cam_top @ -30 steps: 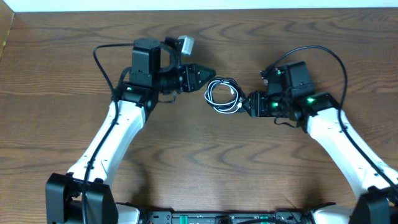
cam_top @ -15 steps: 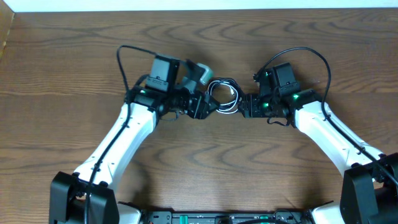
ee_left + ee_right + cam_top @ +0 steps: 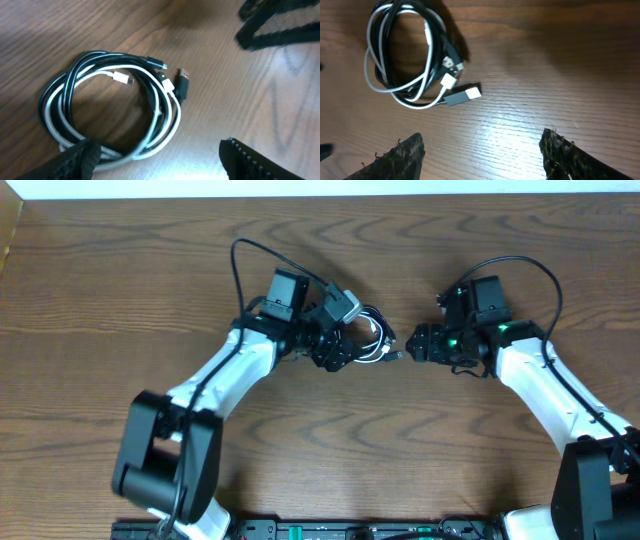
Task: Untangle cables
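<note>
The coiled black and white cables (image 3: 162, 112) lie on the table (image 3: 320, 460); left gripper (image 3: 157, 156) spread wide over them, right gripper (image 3: 480, 150) apart, empty, just beside

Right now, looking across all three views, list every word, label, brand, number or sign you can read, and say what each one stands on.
None: no word, label, brand, number or sign can be read in any view.
The cables and their plugs show no print, and the wooden table is plain.
At the bottom edge of the overhead view, the dark hardware is too small to tell whether it bears any marking.
</note>
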You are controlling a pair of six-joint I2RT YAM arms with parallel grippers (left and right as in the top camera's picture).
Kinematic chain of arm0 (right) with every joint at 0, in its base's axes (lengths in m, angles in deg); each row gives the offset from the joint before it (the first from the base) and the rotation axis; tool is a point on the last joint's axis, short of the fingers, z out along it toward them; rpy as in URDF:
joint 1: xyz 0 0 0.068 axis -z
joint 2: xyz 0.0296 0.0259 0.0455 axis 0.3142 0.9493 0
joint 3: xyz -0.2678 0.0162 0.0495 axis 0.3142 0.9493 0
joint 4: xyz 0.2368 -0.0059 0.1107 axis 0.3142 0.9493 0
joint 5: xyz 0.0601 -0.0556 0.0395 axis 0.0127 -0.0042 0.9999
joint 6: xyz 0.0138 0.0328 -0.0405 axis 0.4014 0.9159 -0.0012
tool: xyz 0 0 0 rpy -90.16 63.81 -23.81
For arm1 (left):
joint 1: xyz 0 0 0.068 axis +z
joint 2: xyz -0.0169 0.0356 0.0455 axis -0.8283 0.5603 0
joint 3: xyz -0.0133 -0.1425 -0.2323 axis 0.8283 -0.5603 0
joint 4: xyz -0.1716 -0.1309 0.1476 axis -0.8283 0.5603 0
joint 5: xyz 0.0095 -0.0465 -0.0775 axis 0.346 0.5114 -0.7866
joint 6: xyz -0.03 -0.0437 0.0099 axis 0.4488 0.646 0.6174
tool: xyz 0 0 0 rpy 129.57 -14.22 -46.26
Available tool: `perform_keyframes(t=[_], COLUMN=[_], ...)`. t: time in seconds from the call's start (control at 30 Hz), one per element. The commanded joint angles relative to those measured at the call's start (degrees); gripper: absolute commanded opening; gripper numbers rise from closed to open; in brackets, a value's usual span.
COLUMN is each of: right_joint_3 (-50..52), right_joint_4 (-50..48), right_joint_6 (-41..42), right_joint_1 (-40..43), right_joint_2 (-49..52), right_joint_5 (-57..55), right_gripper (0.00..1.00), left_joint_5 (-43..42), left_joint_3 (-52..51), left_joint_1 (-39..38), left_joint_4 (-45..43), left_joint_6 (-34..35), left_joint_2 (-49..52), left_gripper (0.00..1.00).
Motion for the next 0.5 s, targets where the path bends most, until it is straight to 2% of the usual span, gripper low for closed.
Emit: perform_keyframes(t=[0.0,0.47], right_joint_3=[0.17,0.17], right_joint_4=[0.42,0.04], right_joint_6=[-1.75,-2.12], right_joint_1=[0.90,0.92], right_joint_2=[-0.17,-0.17], right_joint_5=[1.20,5.49], right_gripper=[0.72,0.74], left_joint_5=[-0.74,-0.70], left_joint_3=[0.42,0.42], left_joint_1=[-0.87,-0.92], left_joint_4=[-1.99,-1.57], left_joint_6=[-2.05,-13.38], left_joint_2=[2.03,6.05], left_gripper=[0.81,0.81])
